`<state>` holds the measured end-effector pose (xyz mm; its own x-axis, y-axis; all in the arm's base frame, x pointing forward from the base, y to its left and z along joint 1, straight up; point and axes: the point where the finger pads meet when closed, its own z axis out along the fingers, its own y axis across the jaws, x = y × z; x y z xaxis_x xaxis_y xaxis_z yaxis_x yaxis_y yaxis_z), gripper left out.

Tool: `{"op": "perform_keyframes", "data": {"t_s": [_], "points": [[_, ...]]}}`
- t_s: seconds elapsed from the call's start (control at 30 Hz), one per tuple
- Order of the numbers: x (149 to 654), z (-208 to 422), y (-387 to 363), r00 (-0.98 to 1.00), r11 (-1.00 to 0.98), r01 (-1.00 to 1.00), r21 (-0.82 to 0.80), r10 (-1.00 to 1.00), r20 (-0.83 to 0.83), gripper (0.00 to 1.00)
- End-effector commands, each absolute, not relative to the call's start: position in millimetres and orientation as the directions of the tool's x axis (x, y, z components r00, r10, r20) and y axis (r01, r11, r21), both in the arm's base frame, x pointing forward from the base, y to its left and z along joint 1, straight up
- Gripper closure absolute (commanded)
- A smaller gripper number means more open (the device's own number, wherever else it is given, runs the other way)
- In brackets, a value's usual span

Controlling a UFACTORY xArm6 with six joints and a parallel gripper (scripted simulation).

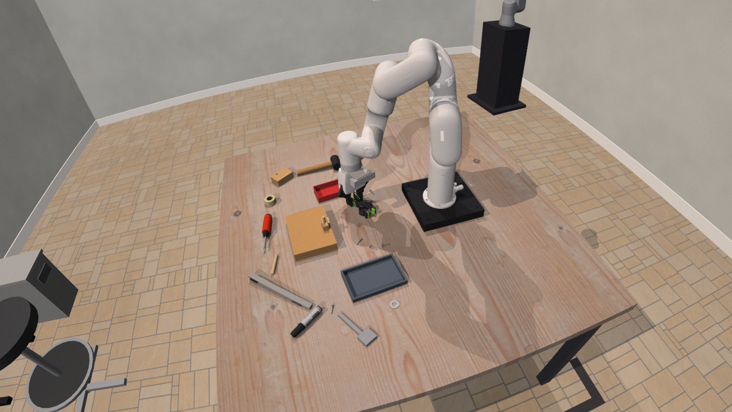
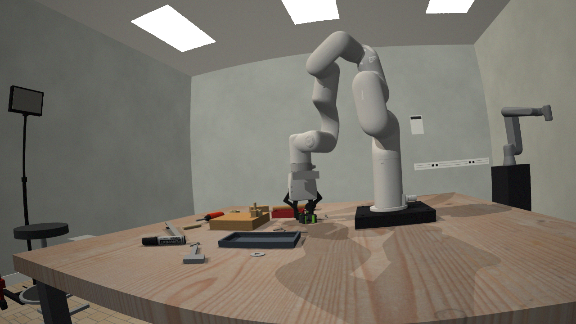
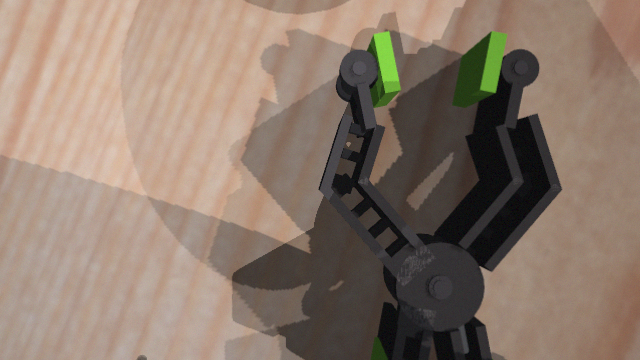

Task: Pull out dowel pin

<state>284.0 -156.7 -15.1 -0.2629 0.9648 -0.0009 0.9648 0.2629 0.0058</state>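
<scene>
The spring clamp (image 3: 430, 175), black with green jaw pads, lies on the table just right of the bench board (image 1: 310, 233). In the wrist view its jaws stand spread apart over bare table, with nothing between them. My gripper (image 1: 358, 198) is low over the clamp (image 1: 365, 208) and shut on its handles, which run off the bottom of the wrist view. The small wooden block (image 1: 325, 223) sits at the board's right edge with its dowel pin (image 2: 254, 205) standing up from it. I cannot make out the bench stop or anything beside it. The gripper and clamp also show in the exterior view (image 2: 303, 215).
A red tray (image 1: 326, 190), mallet (image 1: 312, 167), wood offcut (image 1: 281, 176), tape roll (image 1: 269, 199) and screwdriver (image 1: 266, 226) lie around the board. A short wooden stick (image 1: 274, 264), ruler (image 1: 279, 290), marker (image 1: 306, 321), grey tray (image 1: 374, 277), loose screws (image 1: 370, 245) and the arm base (image 1: 441, 202) are nearby.
</scene>
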Motion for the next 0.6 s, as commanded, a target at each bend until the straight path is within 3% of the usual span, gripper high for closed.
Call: {"op": "perform_keyframes", "data": {"t_s": [0.0,0.03,0.27,0.3,0.57], "points": [[283.4,-14.7,-156.4,-0.263,0.263,0.965,0.005,0.965,0.0,0.58],[283.4,-14.7,-156.4,-0.263,0.263,0.965,0.005,0.965,0.0,0.65],[283.4,-13.8,-156.4,-0.263,0.263,0.965,0.005,0.965,0.0,0.65],[283.4,-13.8,-156.4,-0.263,0.263,0.965,0.005,0.965,0.0,0.72],[283.4,-12.7,-156.4,-0.263,0.263,0.965,0.005,0.965,0.0,0.73]]}}
